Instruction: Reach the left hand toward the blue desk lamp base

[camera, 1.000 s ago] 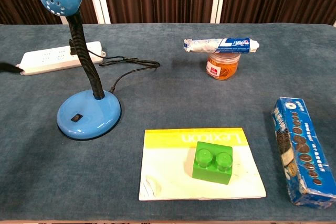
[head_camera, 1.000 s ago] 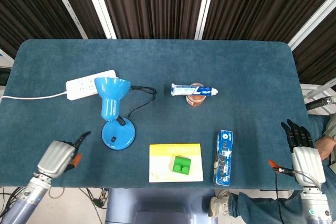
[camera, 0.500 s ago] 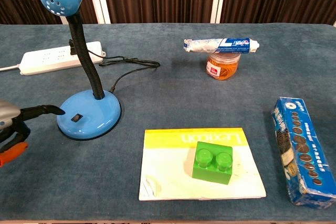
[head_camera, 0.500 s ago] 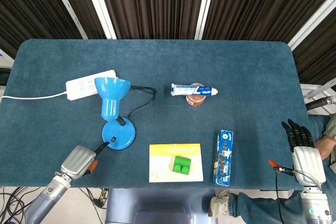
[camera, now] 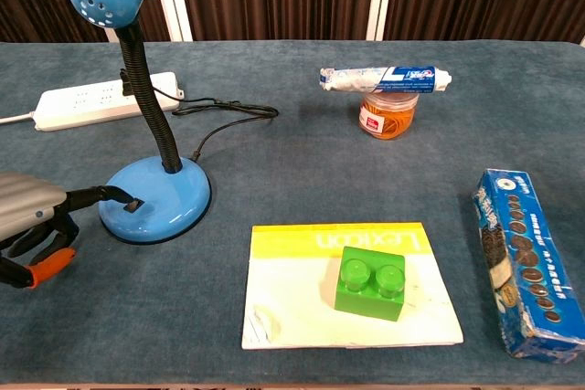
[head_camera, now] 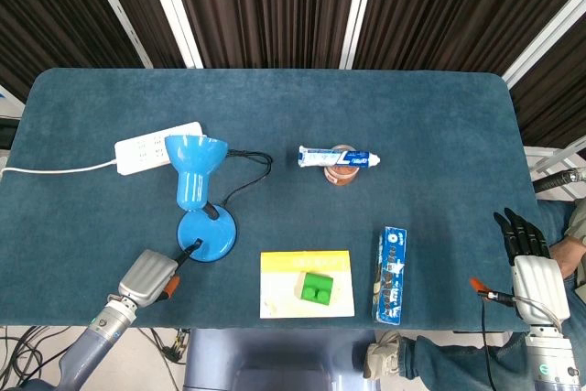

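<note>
The blue desk lamp stands left of centre, its round base (head_camera: 209, 235) (camera: 160, 196) flat on the table and its shade (head_camera: 193, 157) tilted up. My left hand (head_camera: 151, 275) (camera: 41, 216) lies at the table's front left. One black finger (camera: 102, 195) is stretched out and its tip touches the base's front left rim by the small switch (camera: 134, 204). The other fingers are curled under and hold nothing. My right hand (head_camera: 529, 258) rests at the right table edge, fingers straight and empty. It is outside the chest view.
A white power strip (head_camera: 154, 146) lies behind the lamp with the black cord (head_camera: 245, 171) looping from it. A yellow-and-white booklet (head_camera: 306, 283) carries a green brick (head_camera: 318, 287). A blue biscuit box (head_camera: 392, 274) lies to its right. A toothpaste tube (head_camera: 337, 158) rests on a small jar (camera: 388, 117).
My left hand has moved right from the front left corner until its outstretched finger meets the lamp base. The right hand stays where it was.
</note>
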